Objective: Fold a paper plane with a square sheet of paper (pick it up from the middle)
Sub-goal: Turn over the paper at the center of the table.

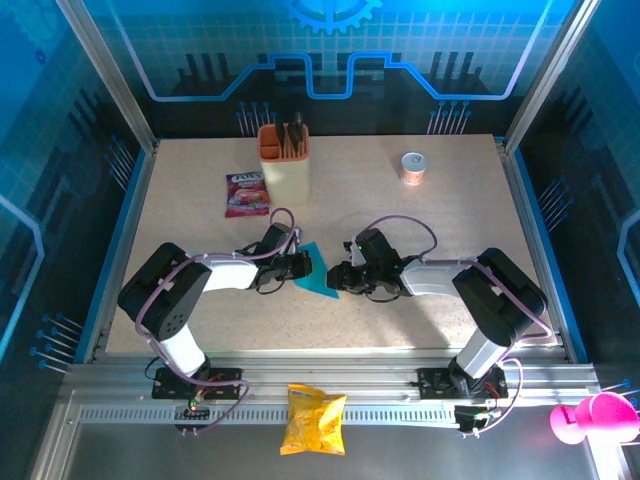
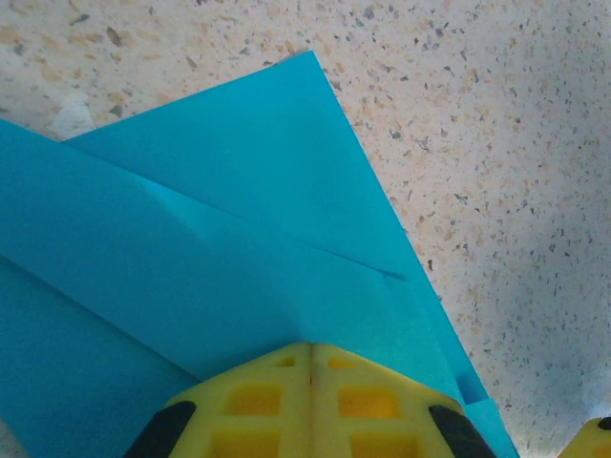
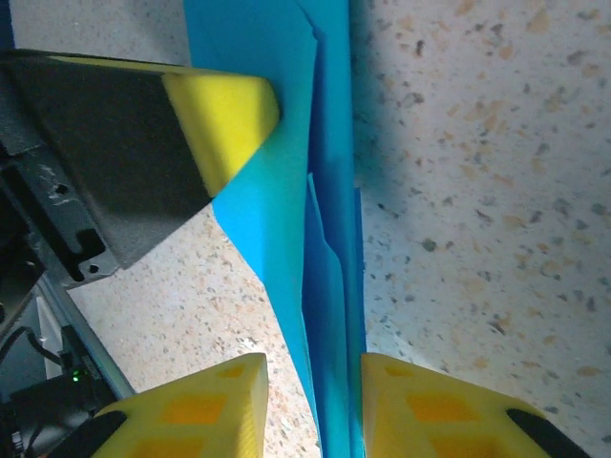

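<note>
A tall orange-and-cream plastic holder (image 1: 283, 165) stood upright near the far edge of the tabletop, left of centre, with a few dark sticks (image 1: 295, 135) poking out of its open top; what they were could not be told. A pink-purple snack packet (image 1: 246, 195) lay flat just beside it on the left. A small orange-and-white roll (image 1: 412, 167) sat well apart, towards the far right corner.

The left arm ran from its base at the near edge, elbow bent out to the left, with the forearm low and pointing right. The left gripper (image 1: 300, 265) (image 2: 310, 351) had its yellow pads pressed together at the thin cyan-blue sheet of paper (image 1: 315, 270) (image 2: 239, 239). Whether any paper was nipped between them could not be told.

The right arm mirrored it, forearm low and pointing left. The right gripper (image 1: 338, 280) (image 3: 313, 363) had its jaws spread. The layered, creased edge of the sheet (image 3: 329, 239) ran through the gap, against one pad and apart from the other.

The sheet, partly folded into overlapping layers with one pointed corner, lay between the two grippers. It was about midway along the tabletop's width, nearer the near edge.

The speckled beige tabletop (image 1: 450, 220) sat inside an aluminium frame, backed by glowing blue panels with circuit patterns. A yellow crisp bag (image 1: 313, 420) lay on the metal rail (image 1: 400, 400) at the near edge. A pink plastic object (image 1: 595, 418) sat beyond the near right corner.
</note>
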Motion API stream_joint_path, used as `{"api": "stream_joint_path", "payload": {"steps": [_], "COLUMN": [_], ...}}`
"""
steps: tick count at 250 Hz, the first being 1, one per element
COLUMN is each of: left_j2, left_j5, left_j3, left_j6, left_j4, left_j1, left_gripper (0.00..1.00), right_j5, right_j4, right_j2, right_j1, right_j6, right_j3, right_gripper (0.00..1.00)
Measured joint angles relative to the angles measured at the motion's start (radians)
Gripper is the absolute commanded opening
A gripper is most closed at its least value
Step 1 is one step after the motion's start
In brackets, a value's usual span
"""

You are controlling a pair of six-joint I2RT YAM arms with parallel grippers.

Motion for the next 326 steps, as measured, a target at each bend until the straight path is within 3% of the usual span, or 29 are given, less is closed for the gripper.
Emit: {"api": "stream_joint_path", "payload": {"steps": [52, 68, 94, 137, 188, 217, 256, 294, 326], "left_j2": [-0.003, -0.004, -0.010, -0.061, -0.294, -0.444, -0.592, -0.652, -0.666], "left_j5": [0.000, 0.000, 0.000, 0.005, 0.015, 0.015, 0.019, 0.023, 0.018], "left_j3": [-0.011, -0.014, -0.018, -0.048, -0.172, -0.241, -0.286, -0.302, -0.306], "left_j6": [0.000, 0.000, 0.000, -0.008, -0.106, -0.161, -0.197, -0.216, -0.217], "left_j4": [0.015, 0.019, 0.018, -0.014, -0.023, -0.030, -0.073, -0.133, -0.181], "left_j1": [0.000, 0.000, 0.000, 0.019, 0.177, 0.246, 0.256, 0.256, 0.255], "left_gripper": [0.00, 0.00, 0.00, 0.00, 0.12, 0.17, 0.24, 0.33, 0.39], "right_j5": [-0.041, -0.045, -0.050, -0.052, 0.028, 0.175, 0.468, 0.797, 1.005], "right_j4": [0.141, 0.178, 0.208, 0.212, -0.027, -0.282, -0.632, -0.931, -1.141], "right_j2": [0.076, 0.085, 0.098, 0.060, -0.229, -0.402, -0.517, -0.489, -0.359], "right_j1": [-0.002, -0.006, -0.005, -0.019, -0.079, -0.090, -0.089, -0.051, 0.012], "right_j6": [0.066, 0.084, 0.102, 0.111, 0.060, -0.008, -0.100, -0.145, -0.138], "right_j3": [-0.035, -0.042, -0.052, -0.087, -0.077, 0.018, 0.192, 0.314, 0.377], "right_gripper": [0.29, 0.22, 0.00, 0.00, 0.00, 0.00, 0.00, 0.00, 0.00]}}
